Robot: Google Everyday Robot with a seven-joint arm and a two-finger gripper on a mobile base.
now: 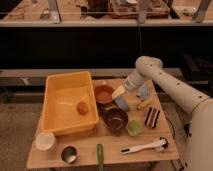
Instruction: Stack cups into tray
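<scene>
The gripper (120, 91) hangs over the far middle of the wooden table (87, 142), just right of the orange-brown bowl (104, 93). All three cups stand well apart from its fingers: the pale green cup (133, 128) is nearer, just right of the dark maroon bowl (116, 120), while the cream-white cup (45, 141) and steel cup (69, 154) are at the near left corner. The yellow-orange tray (60, 92) on the left holds a small orange ball (82, 107), and the fingers are spread wide, gripping nothing.
</scene>
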